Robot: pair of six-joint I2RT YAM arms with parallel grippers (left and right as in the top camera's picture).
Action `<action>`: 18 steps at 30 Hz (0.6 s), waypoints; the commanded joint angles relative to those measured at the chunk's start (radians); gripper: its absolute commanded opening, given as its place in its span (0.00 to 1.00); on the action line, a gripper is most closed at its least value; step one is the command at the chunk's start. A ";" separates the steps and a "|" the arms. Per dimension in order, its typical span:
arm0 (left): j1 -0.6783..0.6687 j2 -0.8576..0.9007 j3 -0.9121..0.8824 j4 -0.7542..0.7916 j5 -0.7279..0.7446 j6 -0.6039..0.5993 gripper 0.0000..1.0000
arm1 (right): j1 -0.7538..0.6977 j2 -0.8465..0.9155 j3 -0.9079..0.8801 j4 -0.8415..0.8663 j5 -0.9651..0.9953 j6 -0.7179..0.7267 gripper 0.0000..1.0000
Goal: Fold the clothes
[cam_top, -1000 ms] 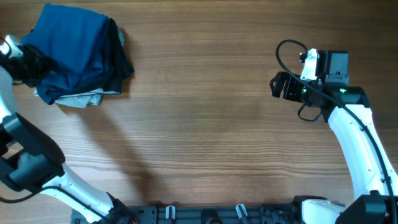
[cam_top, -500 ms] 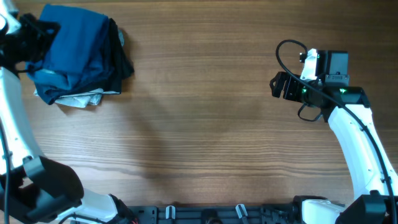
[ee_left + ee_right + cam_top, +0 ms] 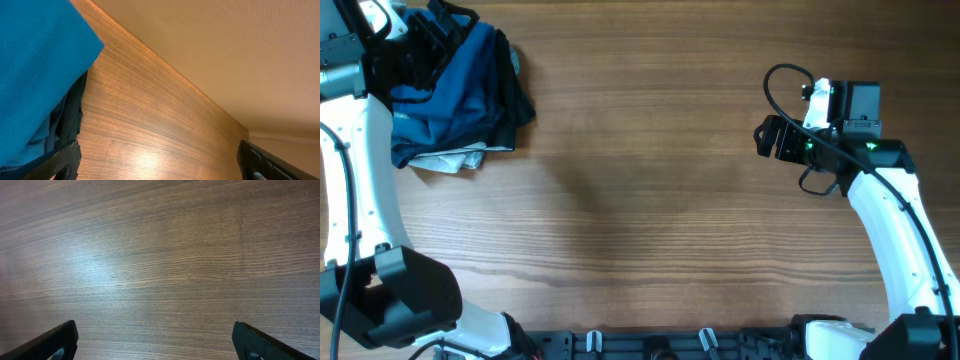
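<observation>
Two spread claws: left claw [image 3: 442,24] at the blue polo shirt [image 3: 445,85], right claw [image 3: 767,138] well apart

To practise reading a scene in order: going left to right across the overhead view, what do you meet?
Blue shirt → black garment → wooden table → right gripper.

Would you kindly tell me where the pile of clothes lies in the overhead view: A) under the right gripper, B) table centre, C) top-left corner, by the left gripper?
C: the blue shirt tops the pile at the top-left, beside the left gripper; the right gripper is over bare table.
</observation>
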 commanded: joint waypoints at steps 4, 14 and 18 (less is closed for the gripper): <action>0.001 0.006 0.001 0.000 -0.009 0.002 1.00 | 0.003 -0.319 -0.004 0.013 0.043 -0.006 0.99; 0.001 0.006 0.001 0.000 -0.009 0.002 1.00 | 0.003 -0.968 -0.024 0.096 0.172 -0.005 0.99; 0.001 0.006 0.001 0.000 -0.009 0.002 1.00 | 0.003 -1.163 -0.122 0.097 0.174 -0.004 0.99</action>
